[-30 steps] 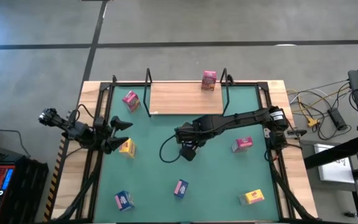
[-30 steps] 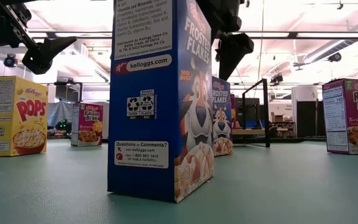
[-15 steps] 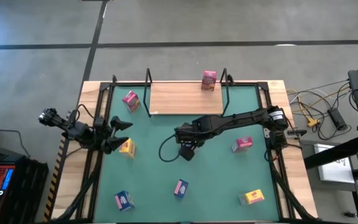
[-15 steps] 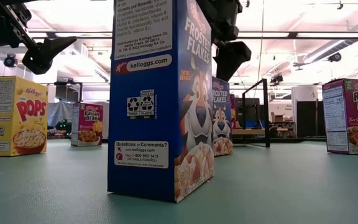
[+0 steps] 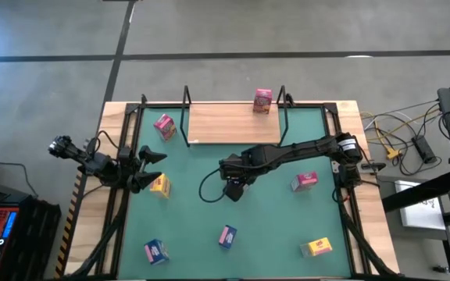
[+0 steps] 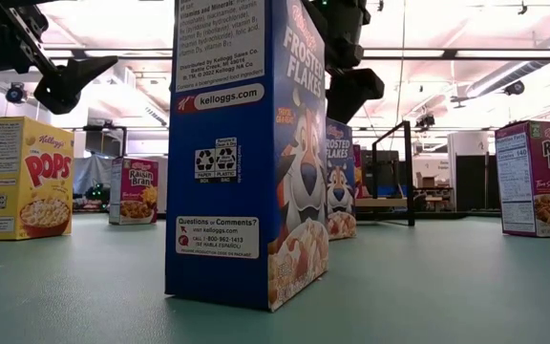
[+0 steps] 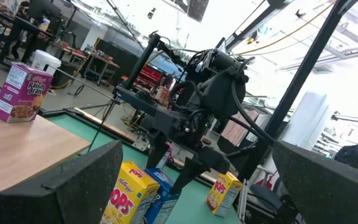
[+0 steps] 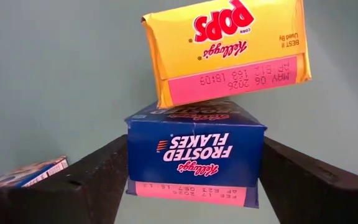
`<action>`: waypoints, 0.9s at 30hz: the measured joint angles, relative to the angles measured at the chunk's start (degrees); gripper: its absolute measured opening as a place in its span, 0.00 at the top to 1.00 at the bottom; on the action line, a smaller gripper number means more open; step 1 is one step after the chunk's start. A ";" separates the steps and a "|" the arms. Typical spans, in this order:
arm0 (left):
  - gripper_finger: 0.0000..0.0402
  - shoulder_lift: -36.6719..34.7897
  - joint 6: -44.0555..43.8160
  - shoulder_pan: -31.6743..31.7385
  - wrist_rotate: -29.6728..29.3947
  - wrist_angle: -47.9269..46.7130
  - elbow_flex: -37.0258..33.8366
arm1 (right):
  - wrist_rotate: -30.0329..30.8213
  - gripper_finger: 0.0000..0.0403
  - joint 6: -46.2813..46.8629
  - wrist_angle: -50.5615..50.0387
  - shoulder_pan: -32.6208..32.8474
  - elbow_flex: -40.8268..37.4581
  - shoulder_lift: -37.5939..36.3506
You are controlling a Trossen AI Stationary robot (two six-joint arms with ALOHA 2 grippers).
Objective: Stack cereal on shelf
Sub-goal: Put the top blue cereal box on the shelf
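My right gripper (image 5: 233,190) points down over the middle of the green mat, closing on a blue Frosted Flakes cereal box (image 8: 194,152). In the high view the gripper hides that box; in the low view it is the farther blue box (image 6: 340,182). A yellow Pops box (image 8: 225,50) stands just beyond it. The light-wood shelf (image 5: 225,125) lies at the far edge, with a pink box (image 5: 262,101) standing on its far right corner. My left gripper (image 5: 148,168) hovers open at the left, above another yellow box (image 5: 160,185). My right gripper has the blue box between its two fingers, one finger (image 8: 98,174) at each narrow side near the top (image 8: 130,162). The fingers come from above, pointing steeply down. The box stands upright with its bottom on the mat.
More boxes stand on the mat: pink at far left (image 5: 164,125), pink at right (image 5: 304,181), blue at near centre (image 5: 227,236) and near left (image 5: 156,251), yellow at near right (image 5: 319,247). Black uprights (image 5: 187,97) frame the shelf.
In the low view my right gripper's visible finger has come down and in a little toward the top of the farther blue box. The boxes have stayed where they were.
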 joint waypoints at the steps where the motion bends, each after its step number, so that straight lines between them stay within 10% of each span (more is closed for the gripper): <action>1: 0.01 0.01 0.00 0.01 0.00 0.00 0.00 | 0.00 0.26 0.19 -0.01 0.00 0.00 0.00; 27: 0.01 0.00 0.00 0.02 -0.01 0.00 -0.01 | 0.23 0.28 10.33 -17.92 -9.57 3.28 -4.41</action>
